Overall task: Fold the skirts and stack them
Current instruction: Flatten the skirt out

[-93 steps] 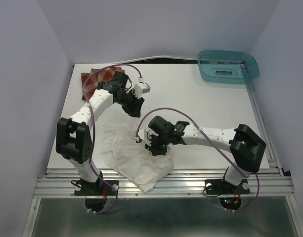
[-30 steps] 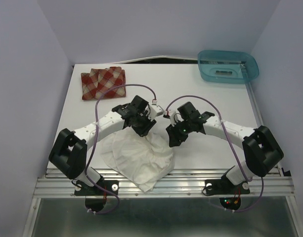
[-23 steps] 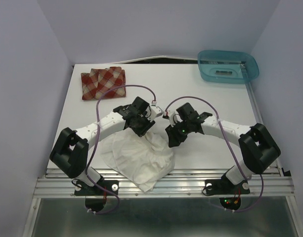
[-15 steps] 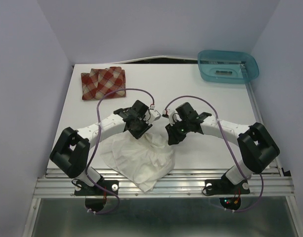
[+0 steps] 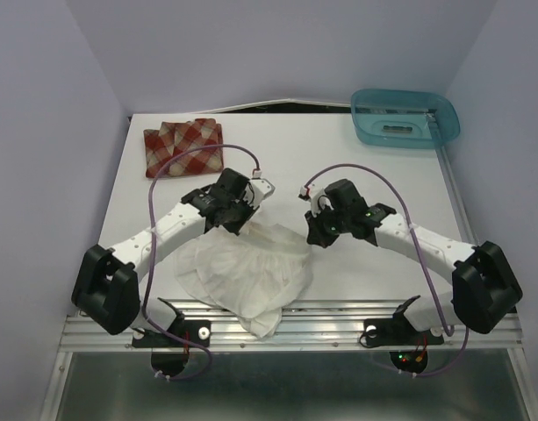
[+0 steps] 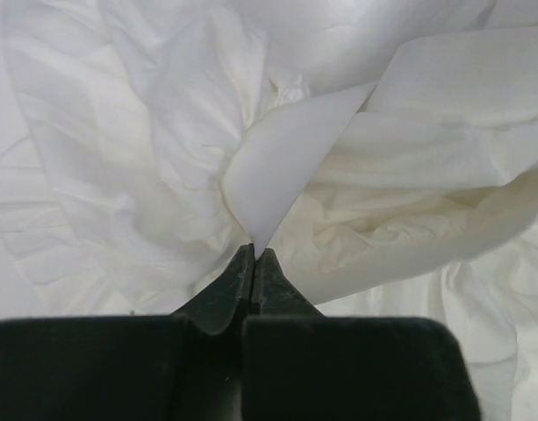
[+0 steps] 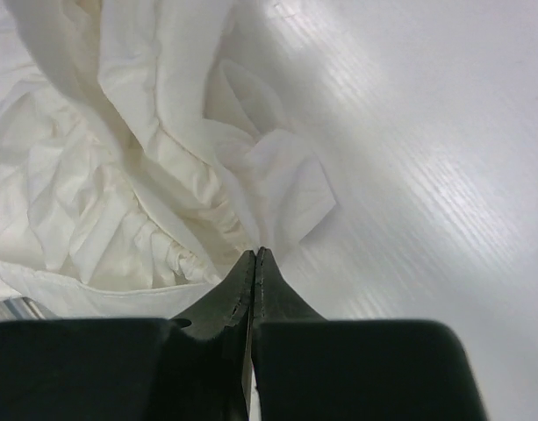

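Showing the task roughly half done. Resting neatly folded at the far left of the table [image 5: 374, 193], the red-and-cream plaid skirt [image 5: 183, 148]. Lying crumpled at the near edge between the two arms, the white skirt [image 5: 242, 272], not yet folded or stacked. Pinching a raised peak of its far edge, the left gripper [image 6: 254, 254], jaws pressed fully together on the cloth. Gripping the same edge further right, the right gripper [image 7: 254, 256], likewise clamped tight on a fold. Sitting at the far right corner, well apart, a teal basket [image 5: 400, 139]. Crossing the route to the plaid skirt, only the left arm [image 5: 172, 228].
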